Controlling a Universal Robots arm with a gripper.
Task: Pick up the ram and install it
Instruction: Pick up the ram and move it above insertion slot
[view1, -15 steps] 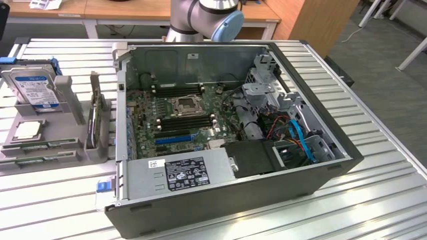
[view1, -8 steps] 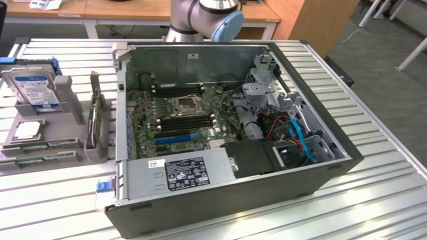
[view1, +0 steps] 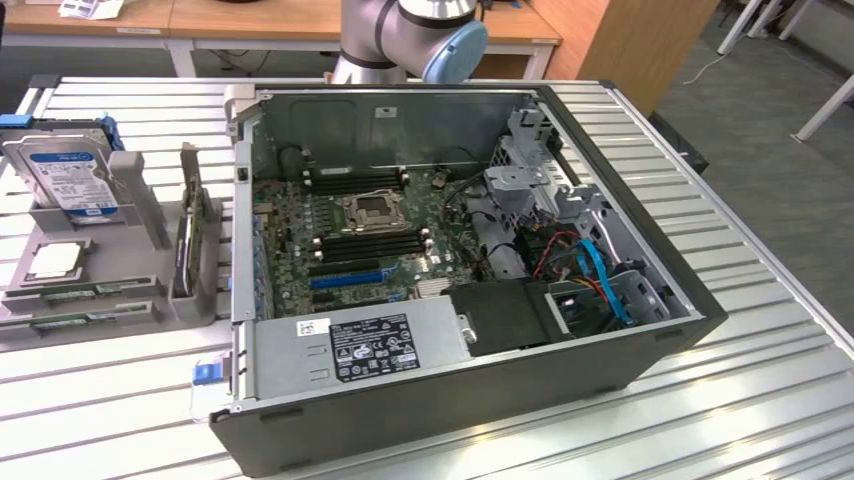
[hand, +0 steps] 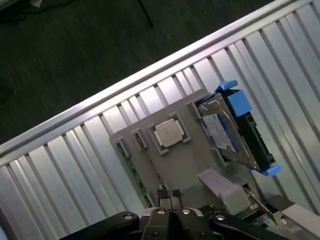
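My jaws are pressed together with nothing between them, hovering over the grey holder (hand: 187, 161). The ram (hand: 131, 170), a long, thin green stick, stands on its long edge in a slot along the holder's side, toward the slatted surface's (hand: 65, 170) edge.

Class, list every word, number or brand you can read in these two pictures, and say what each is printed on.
No text can be read.
Black label on the power supply: print too small to read.
White sticker beside it: too small to read.
Hard drive label: too small to read.
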